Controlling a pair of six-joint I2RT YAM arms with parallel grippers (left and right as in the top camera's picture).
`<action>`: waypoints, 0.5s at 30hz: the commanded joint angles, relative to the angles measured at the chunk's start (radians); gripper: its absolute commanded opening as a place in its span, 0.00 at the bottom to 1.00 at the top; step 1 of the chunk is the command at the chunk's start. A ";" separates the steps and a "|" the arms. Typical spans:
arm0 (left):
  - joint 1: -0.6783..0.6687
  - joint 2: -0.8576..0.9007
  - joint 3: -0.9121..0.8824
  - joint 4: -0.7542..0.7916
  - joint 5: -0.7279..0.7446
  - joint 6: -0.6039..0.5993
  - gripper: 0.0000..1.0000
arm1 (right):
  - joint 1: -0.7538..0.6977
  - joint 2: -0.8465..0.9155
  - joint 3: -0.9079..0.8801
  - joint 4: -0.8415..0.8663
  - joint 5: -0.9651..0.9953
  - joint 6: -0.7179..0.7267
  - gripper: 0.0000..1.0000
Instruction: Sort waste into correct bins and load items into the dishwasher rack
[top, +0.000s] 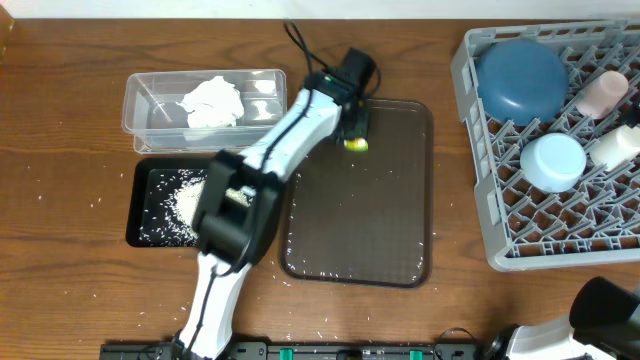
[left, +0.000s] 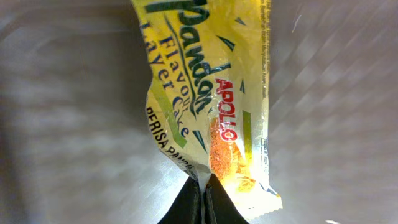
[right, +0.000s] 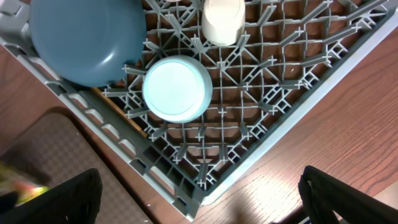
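Snack wrapper (left: 205, 93) lay on the brown tray (top: 360, 220), near its top edge in the overhead view. Left gripper (left: 204, 190) was pressed together, pinching one end of it. Judged light, limp, slick film; an end pinch suits it. Right gripper (right: 200, 202) stood spread by the rack (right: 249, 124).

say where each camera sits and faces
Overhead: above the table, facing straight down; left arm reaching onto brown tray.
Left wrist: close over the tray, facing down at snack wrapper pinched by left claw.
Right wrist: over rack corner, facing down; open right claw at bottom edge.
Shared: overhead and right wrist both show light-blue bowl.
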 joint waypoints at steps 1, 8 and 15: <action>0.048 -0.178 0.008 -0.002 -0.138 -0.146 0.06 | -0.005 0.006 -0.002 -0.001 0.007 -0.008 0.99; 0.192 -0.306 0.007 -0.003 -0.172 -0.382 0.06 | -0.005 0.006 -0.002 -0.001 0.007 -0.008 0.99; 0.319 -0.301 -0.011 -0.056 -0.172 -0.613 0.06 | -0.005 0.006 -0.002 -0.001 0.007 -0.009 0.99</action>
